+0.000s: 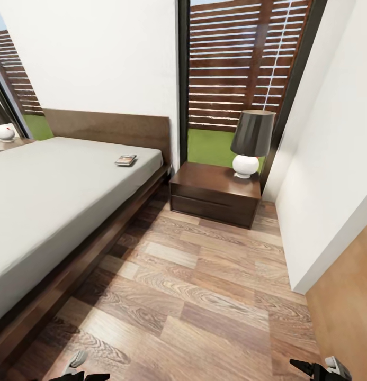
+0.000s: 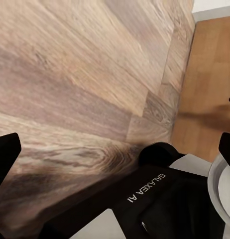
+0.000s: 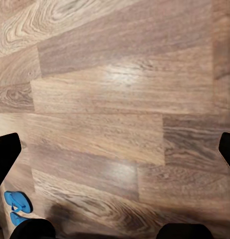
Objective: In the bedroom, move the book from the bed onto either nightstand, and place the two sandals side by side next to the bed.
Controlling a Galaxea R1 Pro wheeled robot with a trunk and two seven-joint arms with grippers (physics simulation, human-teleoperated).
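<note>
- From the head camera I look into a narrow bedroom with a floor of wood-grain planks in mixed brown and tan tones, laid in staggered rows.
- The bed fills my left side: a plain light-grey mattress on a dark wooden platform frame, with a wide dark headboard against the white back wall.
- The book lies flat on the mattress near the headboard, close to the bed's edge on the nightstand side.
- The nightstand stands just beside the bed's head corner, dark reddish-brown with a glossy top; a lamp with a black shade and white round base sits toward its far right corner.
- Behind the nightstand a tall window shows a slatted wooden fence and a strip of green grass.
- A second lamp stands at the far left edge, beyond the bed.
- A white wall runs down my right, and a light wooden panel stands at the lower right.
- The left gripper hangs over bare planks, its dark fingertips at opposite edges of the wrist picture, jaws spread wide with nothing between.
- The right gripper also hangs over the floor, jaws spread and empty.
- The two sandals, bright blue, lie on the planks close together by the right gripper's fingertip, one partly hidden behind the gripper's dark body.
</note>
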